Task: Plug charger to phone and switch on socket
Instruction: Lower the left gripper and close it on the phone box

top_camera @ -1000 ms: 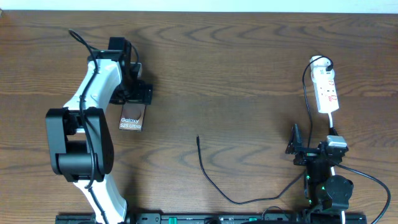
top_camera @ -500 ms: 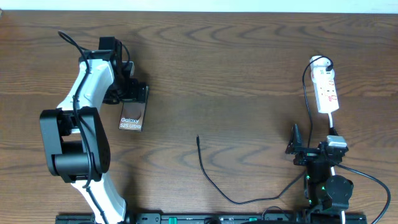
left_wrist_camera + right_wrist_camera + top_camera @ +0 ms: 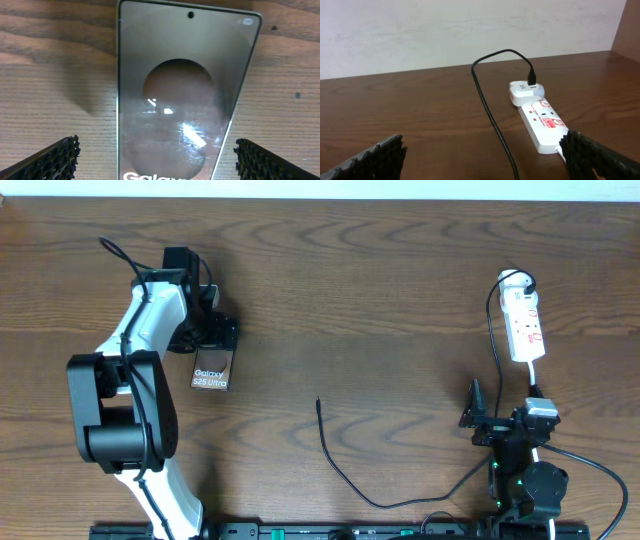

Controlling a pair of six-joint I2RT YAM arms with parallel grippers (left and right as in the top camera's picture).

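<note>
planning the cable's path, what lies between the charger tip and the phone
Nothing: only bare wood tabletop separates the charger tip and the phone, seen in the overhead view.

The left tool (image 3: 213,333) has shifted slightly left, above the phone (image 3: 212,368).

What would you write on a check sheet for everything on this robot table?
Surface: brown wooden table, bare wood, no spills seen.
Job's things: phone lies flat, face up; charger tip lies loose mid-table, apart from the phone; socket lies at the right.
Clutter: nothing seen.
Grippers: left gripper open, over the phone; right gripper open, empty, facing the socket.
Cables: charger runs to the white plug at the socket's end; thicker robot cables by the right arm.
Surroundings: pale wall behind the table.
</note>
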